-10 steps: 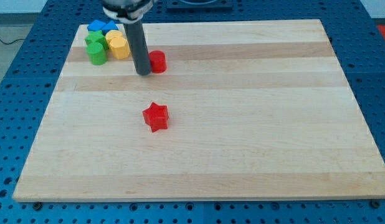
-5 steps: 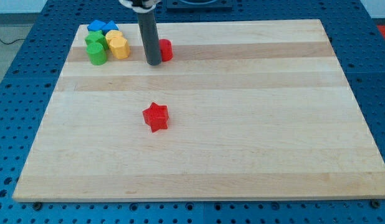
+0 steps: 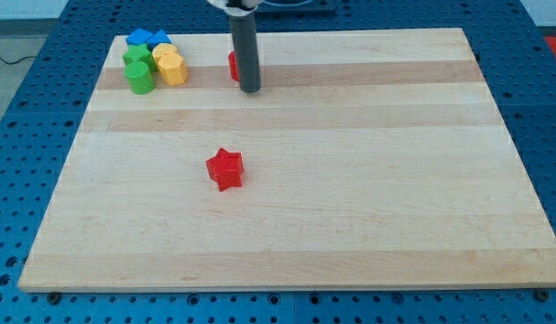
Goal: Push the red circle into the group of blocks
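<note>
The red circle [image 3: 233,65] sits near the view's top, mostly hidden behind my dark rod. My tip [image 3: 250,89] rests on the board at the circle's lower right, touching or nearly touching it. The group of blocks is at the top left: blue blocks [image 3: 145,39], a green block [image 3: 137,58], a green cylinder [image 3: 140,78] and yellow blocks [image 3: 171,66]. The red circle lies to the right of the yellow blocks, apart from them.
A red star [image 3: 226,168] lies alone near the middle of the wooden board [image 3: 368,180], below my tip. A blue pegboard [image 3: 548,108] surrounds the board.
My tip moved from the red circle's left side round to its right side, going rightward and up. The red circle shifted up and slightly right. The other blocks stayed put.
</note>
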Action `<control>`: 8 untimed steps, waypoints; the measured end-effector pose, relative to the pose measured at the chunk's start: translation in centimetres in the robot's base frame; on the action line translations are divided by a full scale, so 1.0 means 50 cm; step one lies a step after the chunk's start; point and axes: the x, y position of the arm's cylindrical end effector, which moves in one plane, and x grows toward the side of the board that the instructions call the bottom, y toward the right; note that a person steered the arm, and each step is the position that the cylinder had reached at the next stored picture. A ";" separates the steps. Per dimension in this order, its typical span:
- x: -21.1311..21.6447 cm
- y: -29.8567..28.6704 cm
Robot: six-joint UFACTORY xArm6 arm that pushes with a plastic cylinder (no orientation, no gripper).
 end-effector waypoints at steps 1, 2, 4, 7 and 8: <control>-0.038 -0.008; -0.070 -0.067; -0.071 0.002; -0.126 -0.123; -0.126 -0.173</control>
